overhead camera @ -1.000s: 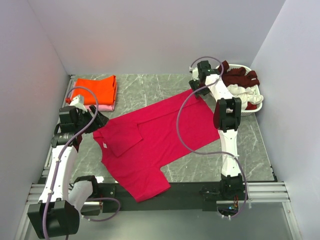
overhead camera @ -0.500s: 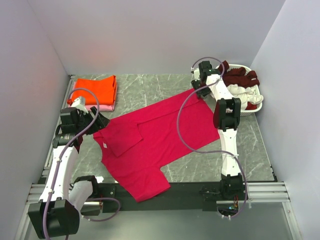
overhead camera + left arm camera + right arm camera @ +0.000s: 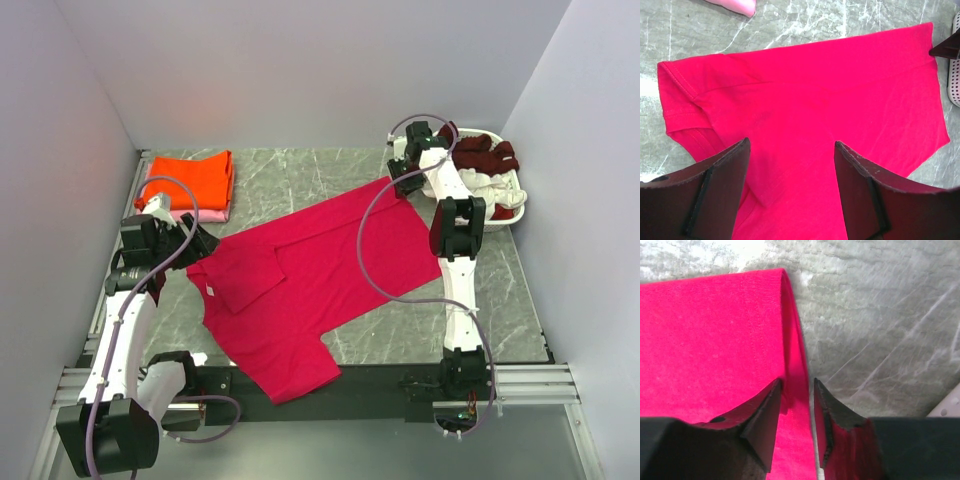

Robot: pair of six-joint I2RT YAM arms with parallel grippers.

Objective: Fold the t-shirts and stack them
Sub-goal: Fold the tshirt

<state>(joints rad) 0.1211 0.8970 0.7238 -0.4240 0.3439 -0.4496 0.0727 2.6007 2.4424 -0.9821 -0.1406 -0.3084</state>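
Diagonally, the shirt point(image 3: 300, 285) runs near-left to far-right: right gripper point(image 3: 798, 385) pinches its far corner, left gripper point(image 3: 791, 144) gapes over the near-left end.

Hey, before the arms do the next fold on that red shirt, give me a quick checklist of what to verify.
1. Crimson-pink shirt spread flat, one sleeve folded in: ok.
2. Left end effector open over the shirt: ok.
3. Shirt's far corner inside the right end effector: ok.
4. That grip clamped firm: cannot tell.
5. Folded orange shirt lying apart from the spread one: ok.
6. Near sleeve kept on the table: not ok, it overhangs the front edge.
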